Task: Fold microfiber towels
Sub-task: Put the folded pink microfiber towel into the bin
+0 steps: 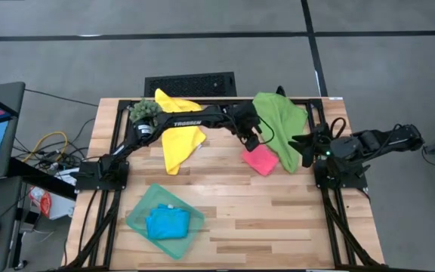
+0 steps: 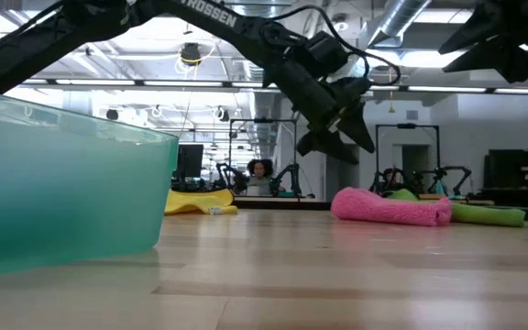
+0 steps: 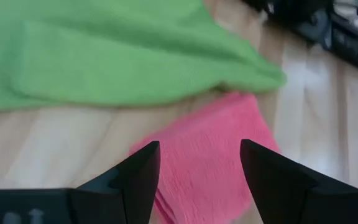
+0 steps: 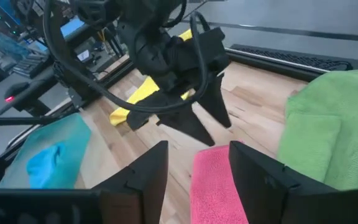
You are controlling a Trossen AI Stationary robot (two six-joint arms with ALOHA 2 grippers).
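A folded pink towel (image 1: 260, 160) lies on the wooden table right of centre, beside the near edge of a spread, rumpled green towel (image 1: 282, 125). My left gripper (image 1: 254, 142) hovers open just above the pink towel (image 3: 204, 168), slanting down, its fingers clear of the cloth. A yellow towel (image 1: 178, 140) lies at the far left, partly under the left arm. A blue towel (image 1: 165, 223) lies bunched in the teal tray (image 1: 138, 215). My right gripper (image 4: 197, 146) is open and raised at the table's right edge (image 1: 306, 151), holding nothing.
A small spiky green plant (image 1: 143, 112) stands at the far left corner. The teal tray sits near the front left. Bare wood (image 1: 263, 219) stretches across the table's near middle and right. The right arm's base (image 1: 338, 170) stands at the right edge.
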